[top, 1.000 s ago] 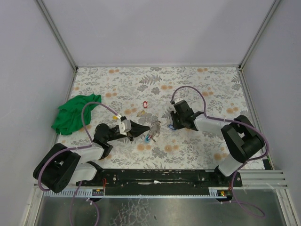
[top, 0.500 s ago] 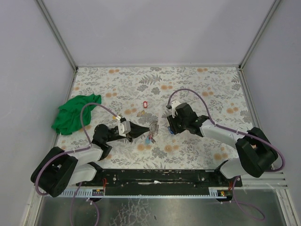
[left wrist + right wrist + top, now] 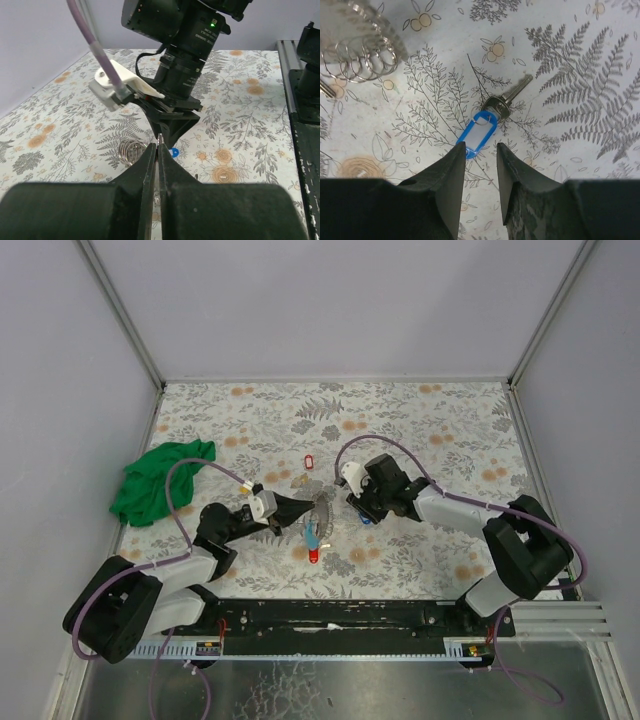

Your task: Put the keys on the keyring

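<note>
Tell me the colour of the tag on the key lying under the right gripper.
Blue tag with a pale insert, clearest in the right wrist view.

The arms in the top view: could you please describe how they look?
Both arms have black joints and pale grey links: left arm, right arm. A purple cable loops to each wrist, by a white mount. The fingers are black, tapered wedges.

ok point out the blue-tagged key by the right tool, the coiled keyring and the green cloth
blue-tagged silver key (image 3: 479, 132): right wrist view, middle of its blue plastic tag
coiled silver keyring (image 3: 362, 60): right wrist view, centre of the loops
crumpled green cloth (image 3: 160, 480): top external view, middle of the fabric
</note>
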